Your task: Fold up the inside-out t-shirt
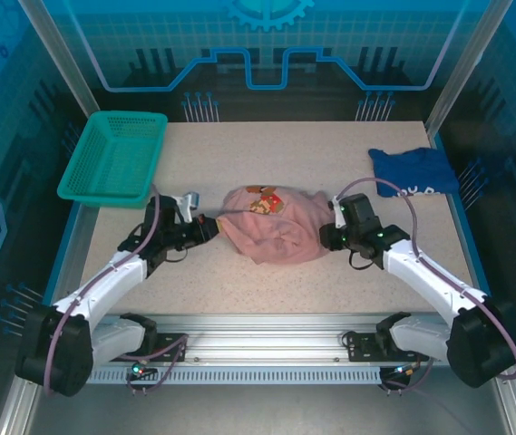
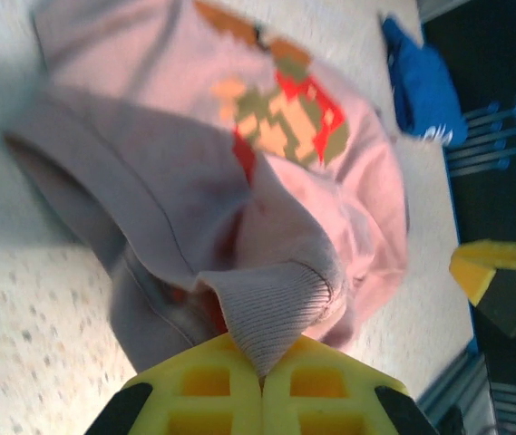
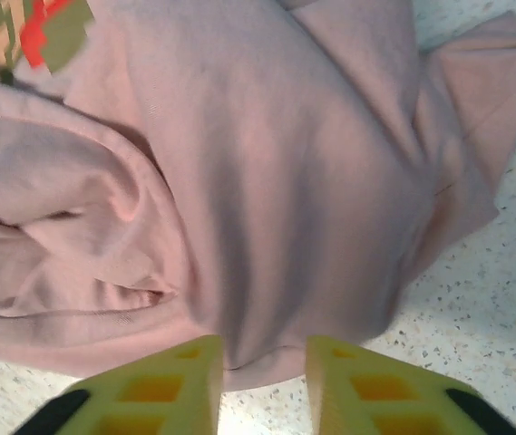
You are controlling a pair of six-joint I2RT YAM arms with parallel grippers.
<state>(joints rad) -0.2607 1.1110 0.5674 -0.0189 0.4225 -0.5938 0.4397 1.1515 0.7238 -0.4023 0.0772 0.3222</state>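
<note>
Speckled beige table [image 1: 267,281] inside a blue-lit enclosure with metal posts at the corners. At the middle of it, the inside-out t-shirt [image 1: 276,234], dusty pink, bunched into a low rounded heap, with a multicoloured print patch [image 1: 265,201] on its far side. At the left end of the heap, the left gripper [image 1: 210,227], closed tight on the ribbed edge [image 2: 276,308] of the cloth. Seen from the left wrist, both yellow fingers [image 2: 203,390] pressed together with the ribbing pinched between them. At the right end of the heap, the right gripper [image 1: 330,234], well above the table, jaws parted to a narrow gap. Seen from the right wrist, the rounded pink edge reaching just between the two yellow fingertips [image 3: 194,362], not squeezed, with bare table visible in the rest of the gap. Far left on the table, a green plastic basket [image 1: 112,159], well apart from the heap. Far right, a dark blue shirt [image 1: 416,170] with white print, crumpled, near the table's edge.
</note>
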